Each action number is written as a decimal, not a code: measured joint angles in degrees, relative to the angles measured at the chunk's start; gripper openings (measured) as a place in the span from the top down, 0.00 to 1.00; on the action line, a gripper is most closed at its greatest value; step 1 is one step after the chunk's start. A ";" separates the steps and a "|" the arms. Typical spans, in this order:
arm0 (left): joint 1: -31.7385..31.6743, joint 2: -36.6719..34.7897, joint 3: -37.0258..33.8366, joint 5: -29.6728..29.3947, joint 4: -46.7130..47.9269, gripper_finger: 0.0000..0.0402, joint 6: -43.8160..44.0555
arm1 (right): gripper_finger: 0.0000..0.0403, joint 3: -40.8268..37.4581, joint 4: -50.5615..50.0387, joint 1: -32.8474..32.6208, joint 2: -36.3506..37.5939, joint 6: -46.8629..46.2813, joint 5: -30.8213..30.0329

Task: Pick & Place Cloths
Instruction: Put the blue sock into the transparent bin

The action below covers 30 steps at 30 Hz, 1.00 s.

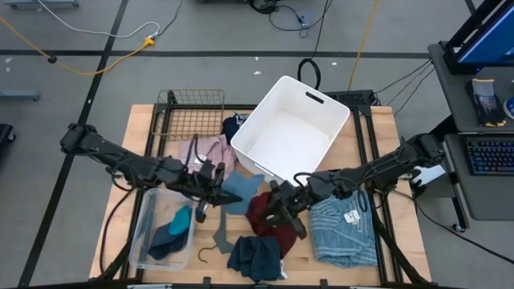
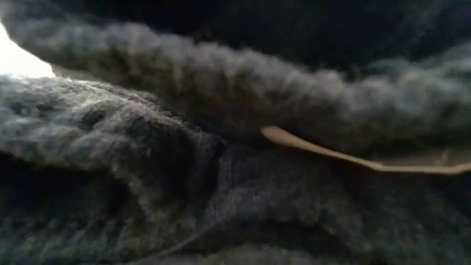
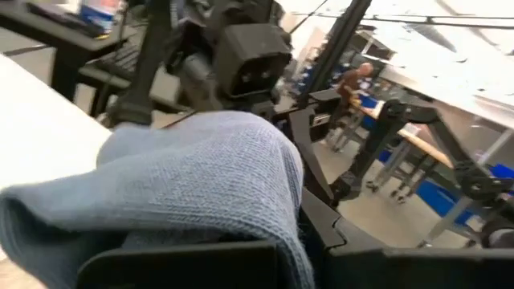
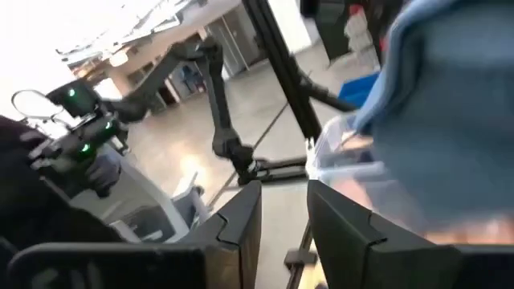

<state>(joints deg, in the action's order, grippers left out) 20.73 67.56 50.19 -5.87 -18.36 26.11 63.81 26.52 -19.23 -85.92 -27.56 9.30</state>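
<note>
table (image 1: 143,127) | on it: white bin (image 1: 291,128), clear tub (image 1: 145,227), grey hanger (image 1: 219,238), cloths (image 1: 344,230)

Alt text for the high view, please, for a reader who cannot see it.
From above, the left gripper is shut on a grey-blue cloth at mid-table, facing the right gripper above a maroon cloth. Behind them sits a white bin; a light-blue ribbed cloth lies right, a clear tub left.

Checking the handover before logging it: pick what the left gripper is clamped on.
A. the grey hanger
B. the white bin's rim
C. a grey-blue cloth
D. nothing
C: the left wrist view shows the left gripper shut on a grey-blue cloth bulging out between its fingers.
</note>
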 joint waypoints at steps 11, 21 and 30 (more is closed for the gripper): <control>10.31 -9.96 0.00 -14.99 19.56 0.99 12.22 | 0.86 0.00 -8.10 -5.00 5.63 10.58 -6.24; 19.97 -14.96 0.00 -20.92 34.50 1.00 35.08 | 0.99 -0.98 -20.34 -9.25 14.87 19.72 -26.02; 27.30 -18.68 0.00 -11.95 54.75 1.00 62.30 | 1.00 -0.98 -21.68 -9.76 18.38 23.32 -27.51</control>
<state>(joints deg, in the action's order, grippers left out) 48.03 48.88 50.19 -17.82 36.38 88.40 62.83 4.84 -28.99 -67.54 -4.23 -18.21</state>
